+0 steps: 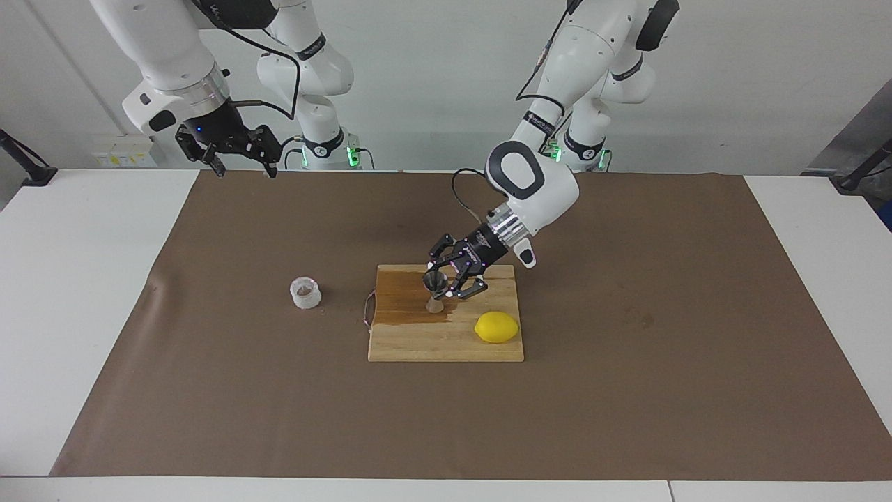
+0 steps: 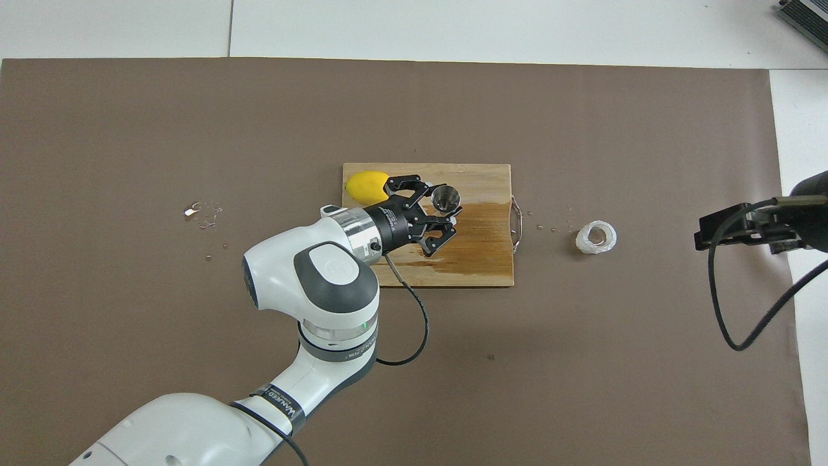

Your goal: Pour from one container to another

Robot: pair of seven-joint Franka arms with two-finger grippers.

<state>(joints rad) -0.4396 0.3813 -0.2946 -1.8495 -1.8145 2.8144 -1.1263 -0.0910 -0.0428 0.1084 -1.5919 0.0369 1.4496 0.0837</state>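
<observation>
cup (image 1: 305, 293) clear all round, lemon (image 1: 497, 327) crowds board (image 1: 446, 345) nr jigger (image 1: 435, 291)

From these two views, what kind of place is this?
Likely a robot lab bench staged as a drink-prep station: two white arms mounted at a table under brown paper, with a wet cutting board, a lemon and a steel jigger.
</observation>
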